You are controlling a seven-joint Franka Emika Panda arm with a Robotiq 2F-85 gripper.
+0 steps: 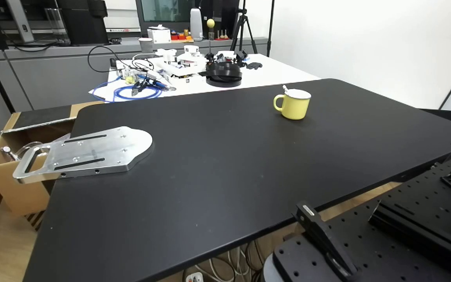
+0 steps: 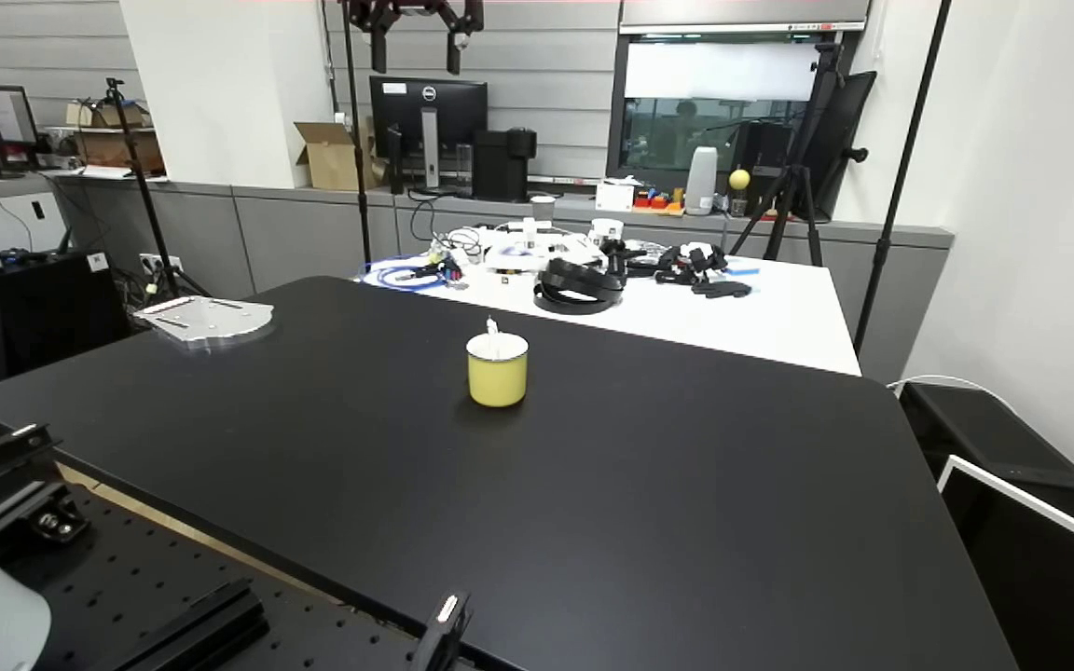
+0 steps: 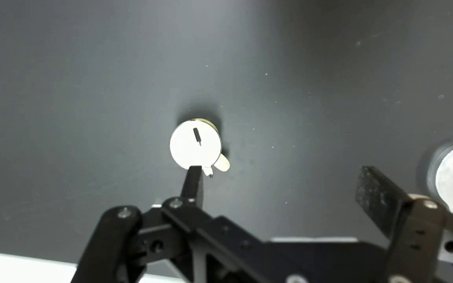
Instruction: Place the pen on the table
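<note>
The table [image 1: 210, 188], matte black with rounded corners, carries an upright yellow mug [image 1: 295, 106] and, well apart from the mug on its handle side, a flat silvery metal plate [image 1: 100, 149] whose cut-out end juts past the table's edge, while pale specks [image 3: 266, 74] dot the black top near the mug.

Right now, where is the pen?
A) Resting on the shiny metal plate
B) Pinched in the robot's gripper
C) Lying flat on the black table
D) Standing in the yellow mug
D: both exterior views show the whitish end of the pen poking above the rim of the yellow mug, and the gripper hangs open, apart from it.
</note>
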